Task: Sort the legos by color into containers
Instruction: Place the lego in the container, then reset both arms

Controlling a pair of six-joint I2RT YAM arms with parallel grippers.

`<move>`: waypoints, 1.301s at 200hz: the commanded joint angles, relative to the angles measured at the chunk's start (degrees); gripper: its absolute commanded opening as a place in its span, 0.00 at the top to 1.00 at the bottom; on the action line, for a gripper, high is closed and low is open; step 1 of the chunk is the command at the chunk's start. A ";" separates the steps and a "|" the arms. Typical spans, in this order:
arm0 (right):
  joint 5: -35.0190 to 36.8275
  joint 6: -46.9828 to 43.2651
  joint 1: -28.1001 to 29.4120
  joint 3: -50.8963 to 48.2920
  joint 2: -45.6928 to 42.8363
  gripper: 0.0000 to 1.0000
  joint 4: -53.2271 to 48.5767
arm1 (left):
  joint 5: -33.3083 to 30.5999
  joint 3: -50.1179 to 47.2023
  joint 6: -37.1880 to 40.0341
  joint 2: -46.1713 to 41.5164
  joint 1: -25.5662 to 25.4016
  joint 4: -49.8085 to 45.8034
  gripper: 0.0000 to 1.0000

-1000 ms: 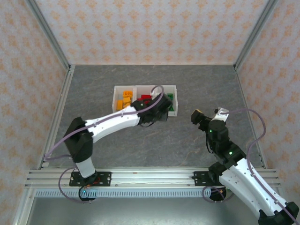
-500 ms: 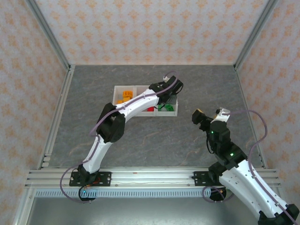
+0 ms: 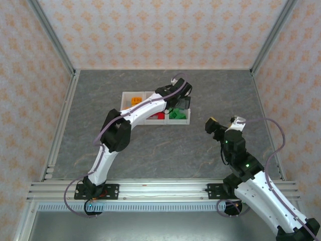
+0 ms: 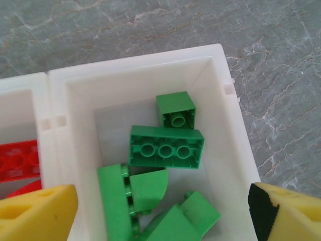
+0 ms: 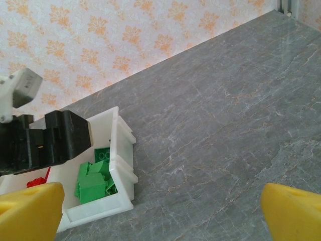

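Three joined white containers (image 3: 150, 122) sit mid-table. The left one holds orange-yellow legos (image 3: 135, 101), the middle one red legos (image 3: 158, 116), the right one green legos (image 3: 176, 114). My left gripper (image 3: 178, 105) hangs over the right bin. In the left wrist view it (image 4: 160, 216) is open, its yellow fingertips (image 4: 35, 211) spread above several green legos (image 4: 165, 150), holding nothing. Red legos (image 4: 17, 160) show in the neighbouring bin. My right gripper (image 3: 223, 122) is open and empty over bare table to the right of the bins, and its wrist view catches the green legos (image 5: 90, 183).
Grey stone-patterned table (image 3: 150, 150) with patterned walls on three sides and metal rails (image 3: 60, 125) along the edges. In the right wrist view the right gripper (image 5: 160, 216) faces bare tabletop beside the bin wall (image 5: 123, 150); the left arm's black gripper head (image 5: 50, 140) hangs over that bin.
The left arm swung from the bins' front edge out over the right bin, and its jaws have spread open there. The right arm has stayed still.
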 commanded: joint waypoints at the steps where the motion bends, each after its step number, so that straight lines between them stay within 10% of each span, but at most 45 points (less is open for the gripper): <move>1: 0.44 0.72 -0.07 -0.95 -0.02 0.00 1.37 | -4.59 -3.36 1.28 -7.92 0.12 3.54 0.05; 93: 1.03 0.79 -0.08 -1.13 0.66 0.01 1.29 | -19.58 -52.31 3.21 -44.11 0.64 30.68 0.00; 163: 8.30 -1.67 -0.03 -1.92 3.82 0.00 4.89 | -43.46 -93.87 4.14 -75.47 8.73 67.34 0.01; 214: 21.58 -22.84 -1.08 -19.96 6.07 0.00 50.56 | -48.91 -107.87 14.09 -82.35 14.68 83.03 0.01; 260: 8.60 -20.09 -19.36 -24.62 32.03 0.00 76.39 | -38.09 -108.62 24.22 -74.50 19.96 93.48 0.01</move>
